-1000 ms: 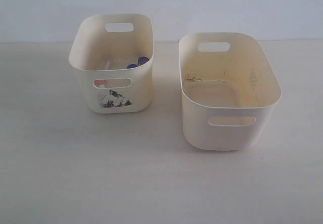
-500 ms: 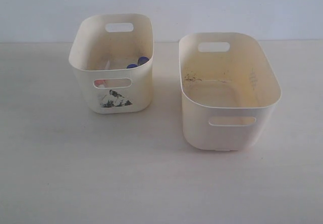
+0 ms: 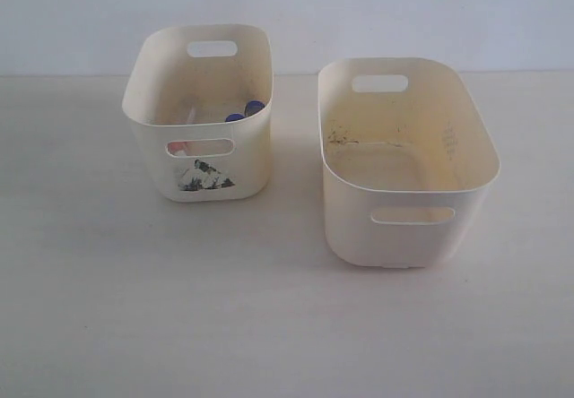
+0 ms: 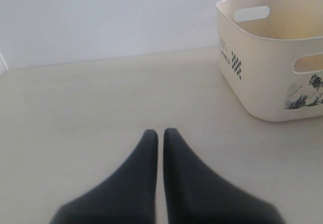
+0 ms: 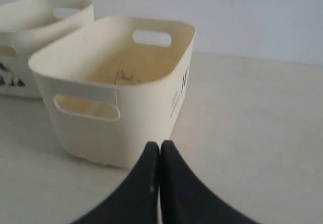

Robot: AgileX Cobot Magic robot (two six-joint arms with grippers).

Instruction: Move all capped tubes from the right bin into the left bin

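The left gripper (image 4: 160, 131) hangs low over the table (image 3: 179, 317), its dark fingers (image 4: 146, 153) drawn together with only a thin slit between them and nothing held; their bases are blurred and cut off by the frame. The left bin (image 3: 249, 160) holds the tubes, which its walls mostly hide. Two blue caps (image 3: 255, 107) peek over the near wall and an orange-red cap (image 3: 178, 147) shows through the front slot, but the clear bodies are hard to make out. A black picture (image 3: 204, 176) sits on the front. In the left wrist view that picture is cut at the edge, and the side wall bears a checker mark (image 4: 236, 65) beside small lettering too fine to read. The right bin (image 3: 404, 246) stands just beside it, not touching, with no tube visible inside. Only dark scuffs (image 3: 341, 136) and a faint dotted diamond (image 3: 448, 138) show there. In the right wrist view its side carries vertical print (image 5: 182, 82), unreadable. The right gripper (image 5: 160, 144) hovers near that bin, fingertips pressed together on nothing.
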